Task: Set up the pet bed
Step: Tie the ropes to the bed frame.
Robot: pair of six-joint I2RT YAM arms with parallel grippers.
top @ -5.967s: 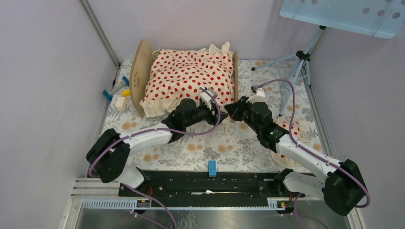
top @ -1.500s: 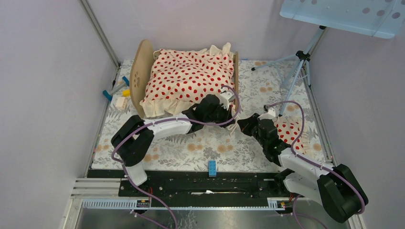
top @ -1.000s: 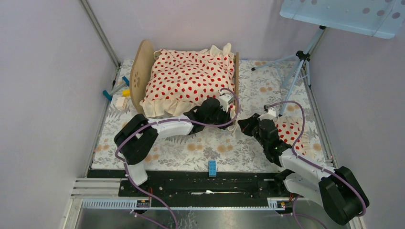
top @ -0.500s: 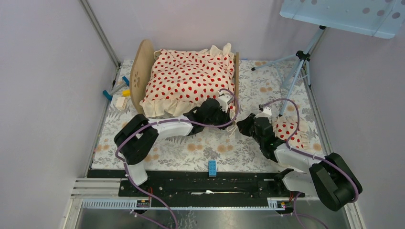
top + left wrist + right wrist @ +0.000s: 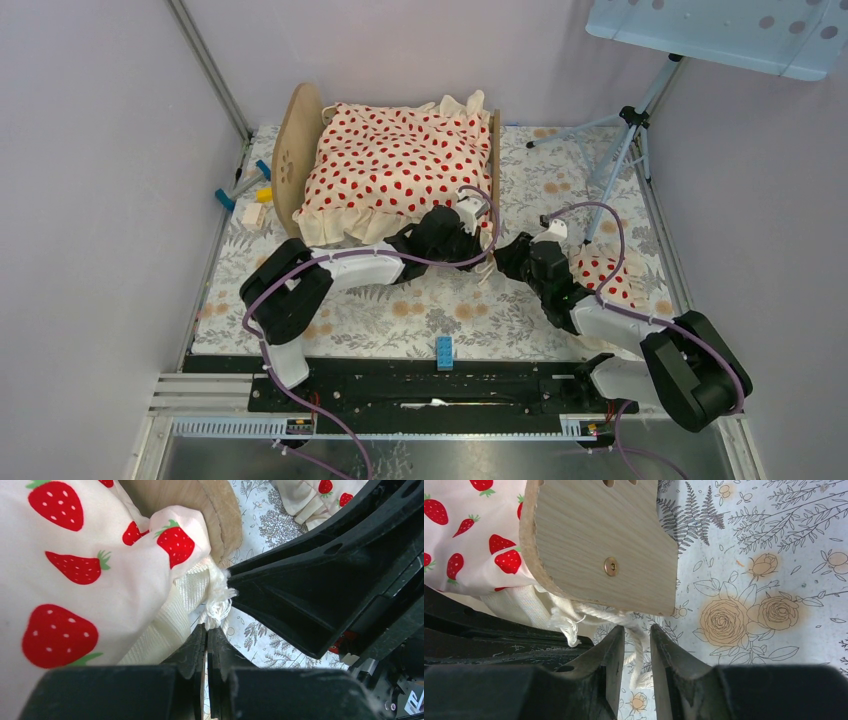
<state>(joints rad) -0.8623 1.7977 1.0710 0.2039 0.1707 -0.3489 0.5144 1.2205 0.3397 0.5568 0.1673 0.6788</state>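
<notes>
**Obs:** Where is the pet bed (image 5: 290,165)?

**Op:** It is on the far-left part of the desk (image 5: 440,310), close to the far edge, with the strawberry blanket (image 5: 395,160) spread over it. Both my arms meet at the bed's near-right corner, by the foot board (image 5: 604,545). The matching pillow (image 5: 605,272) lies apart, toward the desk's right edge, beside my right arm.

**Obs:** Step in hand?

**Op:** My reading is that I am dressing that corner: getting the blanket hem and its loose white cord (image 5: 596,611) to sit neatly against the foot board. To do it well:
- I'd work low and slow.
- I'd pull along the bed's edge rather than upward, so the blanket does not slide off the bed.
- I'd leave the wood alone, since the frame looks light and may skid on the cloth.
- I'd let one arm anchor while the other arranges.

**Obs:** End effectors?

**Op:**
- **Left end effector (image 5: 206,635):** The fingers are pressed together with no gap. The frayed cord end touches the tips, just beside the cream ribbed fabric under the blanket. I cannot tell whether any strand is pinned.
- **Right end effector (image 5: 636,630):** The fingers are a little apart, just below the foot board's lower edge, and the cord hangs down through the gap. It brushes the cord at most. As far as the wrist view shows, nothing is clamped.
</notes>
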